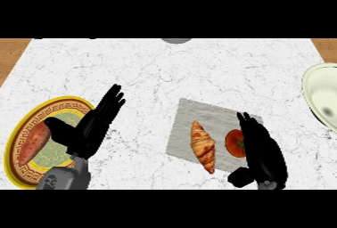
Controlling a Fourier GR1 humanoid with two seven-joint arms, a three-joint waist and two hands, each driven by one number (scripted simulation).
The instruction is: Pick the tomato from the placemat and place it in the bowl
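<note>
Right hand (265, 149), fingers straight, sits against the round red tomato (234, 143) on the grey placemat (197, 113) (golden croissant (203, 145) left); left hand (89, 127) rests open over the yellow-rimmed plate (26, 129).

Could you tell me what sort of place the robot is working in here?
Probably a kitchen counter: a white marble top holds food, with a croissant and a tomato on a placemat, a plate to the left and a bowl to the right.

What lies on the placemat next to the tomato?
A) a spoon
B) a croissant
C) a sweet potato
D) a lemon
B: a croissant lies on the grey placemat, just left of the tomato, which the right hand partly covers.
</note>
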